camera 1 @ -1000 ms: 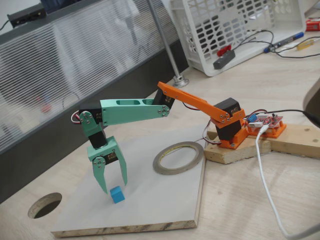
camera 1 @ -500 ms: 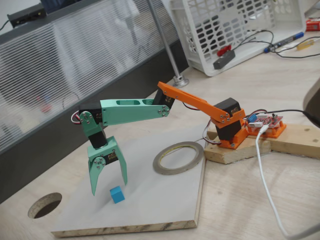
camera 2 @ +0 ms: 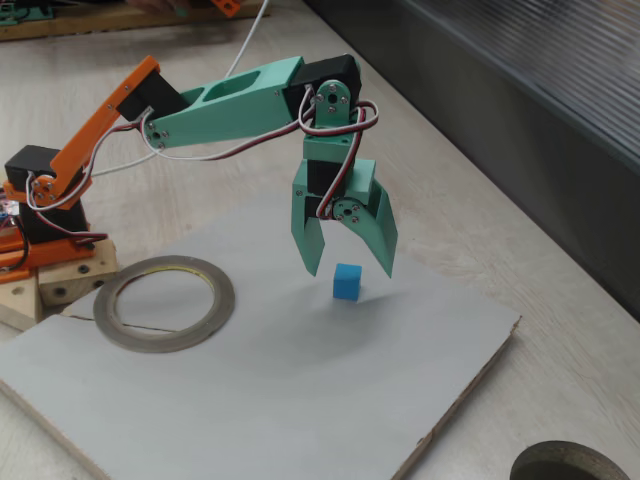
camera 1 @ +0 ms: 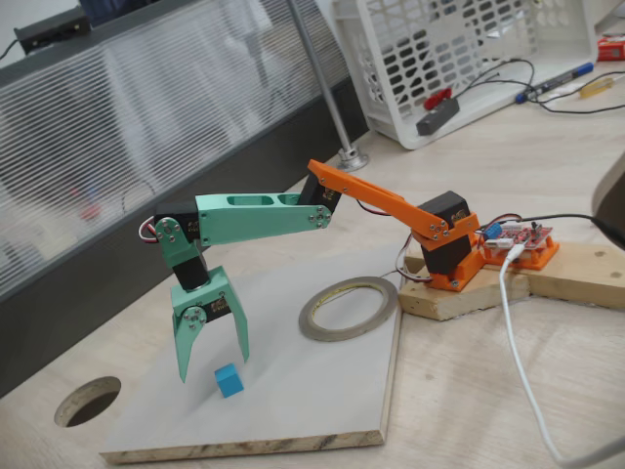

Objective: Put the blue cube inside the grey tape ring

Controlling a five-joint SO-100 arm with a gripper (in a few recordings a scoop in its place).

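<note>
The blue cube (camera 1: 229, 380) (camera 2: 347, 281) rests on the pale grey board (camera 1: 312, 391) (camera 2: 250, 400), near its front-left part in a fixed view. My teal gripper (camera 1: 212, 364) (camera 2: 350, 268) hangs open just above the cube, pointing down, its two fingers spread wider than the cube and ending a little above the board. Nothing is held between them. The grey tape ring (camera 1: 348, 308) (camera 2: 164, 302) lies flat on the same board near the orange arm base (camera 1: 451, 256) (camera 2: 40, 215), well away from the cube.
A round dark hole (camera 1: 88, 401) (camera 2: 570, 466) is cut in the table beyond the board's edge. A white basket (camera 1: 459, 59) stands at the back. A white cable (camera 1: 522, 371) runs across the table beside the wooden base block (camera 1: 469, 293).
The gripper's fingers have spread wider apart over the cube since a second ago. The cube and ring have not moved.
</note>
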